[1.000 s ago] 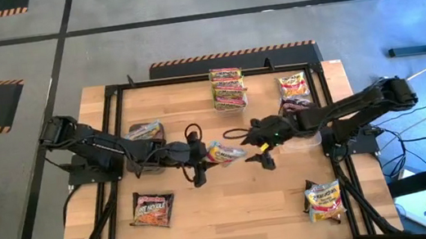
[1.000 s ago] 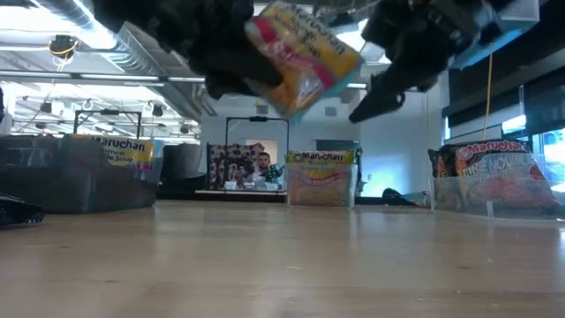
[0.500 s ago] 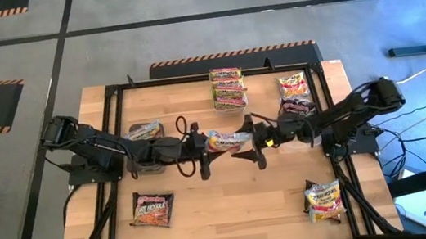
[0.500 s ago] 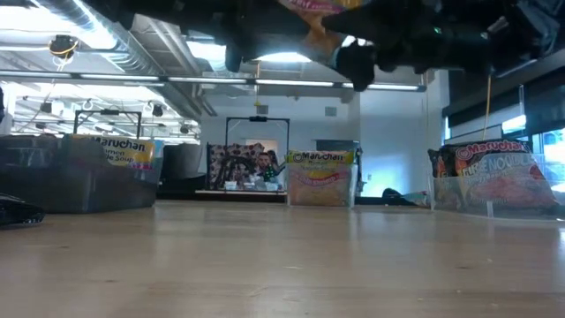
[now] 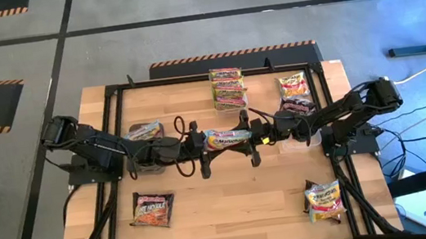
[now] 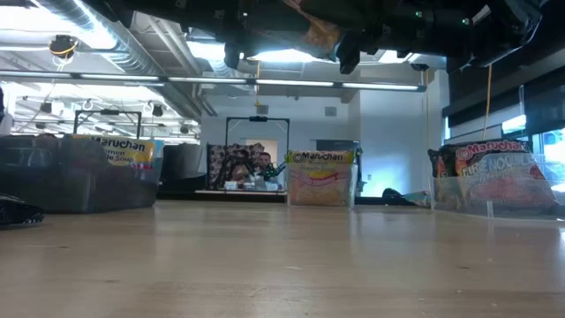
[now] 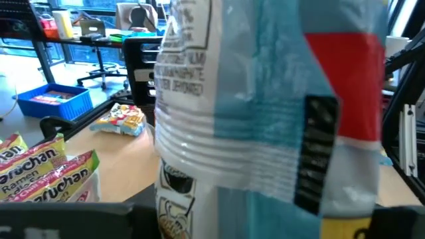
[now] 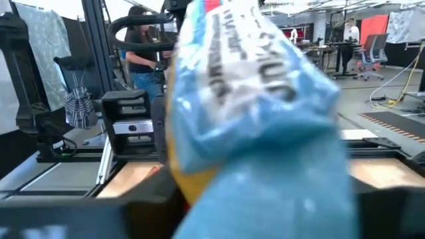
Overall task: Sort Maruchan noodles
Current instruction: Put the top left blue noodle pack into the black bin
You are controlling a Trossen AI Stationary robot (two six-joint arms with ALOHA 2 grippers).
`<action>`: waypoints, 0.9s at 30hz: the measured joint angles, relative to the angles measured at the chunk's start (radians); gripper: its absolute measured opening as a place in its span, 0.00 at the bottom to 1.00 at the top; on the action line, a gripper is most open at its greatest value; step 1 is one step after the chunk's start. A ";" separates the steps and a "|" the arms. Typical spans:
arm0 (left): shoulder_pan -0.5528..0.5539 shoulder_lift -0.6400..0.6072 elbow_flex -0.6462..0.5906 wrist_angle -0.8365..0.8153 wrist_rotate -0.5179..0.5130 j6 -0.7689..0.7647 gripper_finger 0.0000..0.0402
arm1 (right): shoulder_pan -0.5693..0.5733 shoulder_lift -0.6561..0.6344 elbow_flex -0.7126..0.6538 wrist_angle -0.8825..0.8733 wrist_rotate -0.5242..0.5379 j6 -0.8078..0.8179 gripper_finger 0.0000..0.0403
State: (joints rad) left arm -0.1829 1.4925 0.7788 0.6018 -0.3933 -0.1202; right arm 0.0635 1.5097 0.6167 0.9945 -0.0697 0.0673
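Above mid-desk, a yellow-and-blue noodle packet (image 5: 227, 138) hangs clear of the wooden desk (image 5: 233, 208), pinched at one end by the left tool (image 5: 201, 143), at the other by the right tool (image 5: 250, 136).

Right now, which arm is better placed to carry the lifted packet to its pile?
Probably the right: both grippers, left and right, meet at the yellow packet, and the matching packet lies on the right arm's side.

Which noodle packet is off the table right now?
The yellow-and-blue packet at mid-table, held up between the left gripper and right gripper. Every other packet lies on the table or in the tubs.
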 joint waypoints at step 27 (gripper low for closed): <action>0.059 -0.387 0.076 -0.572 0.281 -0.055 0.58 | 0.002 0.170 0.090 -0.250 0.001 -0.020 0.28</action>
State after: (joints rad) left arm -0.1240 1.1059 0.8551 0.0293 -0.1118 -0.1749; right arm 0.0658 1.6794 0.7071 0.7446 -0.0683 0.0478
